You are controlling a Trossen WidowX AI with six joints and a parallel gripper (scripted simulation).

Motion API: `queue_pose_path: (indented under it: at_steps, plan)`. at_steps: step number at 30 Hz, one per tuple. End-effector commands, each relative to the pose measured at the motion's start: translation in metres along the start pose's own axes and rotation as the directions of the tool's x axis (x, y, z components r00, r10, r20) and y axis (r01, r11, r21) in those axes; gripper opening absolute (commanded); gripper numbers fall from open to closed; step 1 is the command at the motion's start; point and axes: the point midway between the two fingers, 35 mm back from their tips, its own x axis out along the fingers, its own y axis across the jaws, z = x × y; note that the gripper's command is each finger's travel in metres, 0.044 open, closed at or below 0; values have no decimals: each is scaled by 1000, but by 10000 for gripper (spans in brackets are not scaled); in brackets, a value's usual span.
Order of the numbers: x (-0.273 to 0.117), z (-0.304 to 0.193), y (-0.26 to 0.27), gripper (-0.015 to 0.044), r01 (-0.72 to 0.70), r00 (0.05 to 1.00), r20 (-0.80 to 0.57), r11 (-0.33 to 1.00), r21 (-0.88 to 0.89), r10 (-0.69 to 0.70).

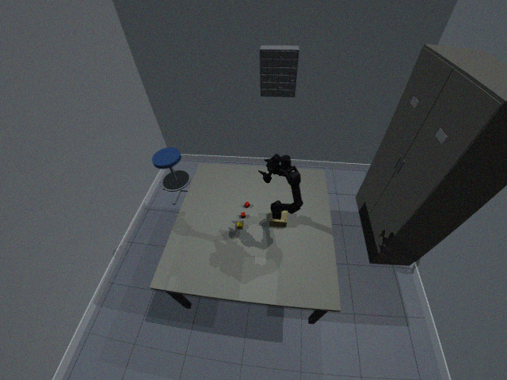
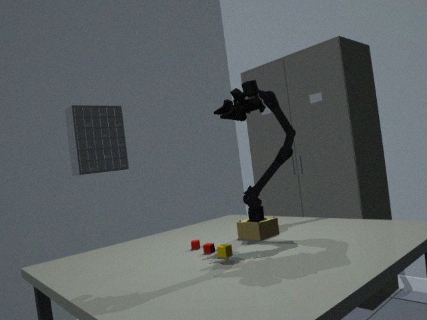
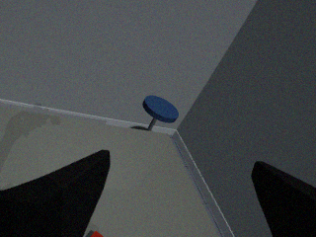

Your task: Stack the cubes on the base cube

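Observation:
Two small red cubes lie loose on the table: the far red cube (image 1: pixel 246 204) (image 2: pixel 195 245) and the nearer red cube (image 1: pixel 243 214) (image 2: pixel 208 248), which sits between it and the yellow cube. The yellow cube (image 1: pixel 239 225) (image 2: pixel 225 251), the base, looks slightly larger and has nothing on top. All three stand apart in a rough row. My gripper (image 1: pixel 261 165) (image 2: pixel 217 115) (image 3: pixel 184 164) is open and empty, high above the table, pointing roughly sideways. Part of one red cube (image 3: pixel 96 234) shows at the bottom edge of the wrist view; which one, I cannot tell.
The arm stands on a wooden block (image 1: pixel 278 223) (image 2: pixel 248 231) on the table (image 1: pixel 204 265) (image 2: pixel 137 261), to the right of the cubes. A blue stool (image 1: pixel 166 157) (image 3: pixel 160 109) stands on the floor beyond the table. A tall cabinet (image 1: pixel 413 159) (image 2: pixel 317 137) stands behind the arm.

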Motion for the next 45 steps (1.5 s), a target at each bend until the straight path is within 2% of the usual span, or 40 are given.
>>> queue_pose_path:
  at_steps: [1,5,14,23,29,35,40,45]
  plan:
    - [2,-1,-1,374,-3,1000,-5,1000,-2,3]
    - [50,-20,-13,269,-70,991,-115,997,-39,65]
    - [169,-95,-8,265,-316,881,-408,939,-135,238]
    - [251,-194,40,265,-617,648,-668,766,-179,365]
    - [276,-268,85,265,-805,437,-807,573,-155,396]
    - [275,-333,125,265,-931,230,-897,354,-90,376]
    - [275,-337,126,265,-934,224,-900,347,-88,375]
    - [286,-377,143,265,-934,224,-900,347,-88,375]
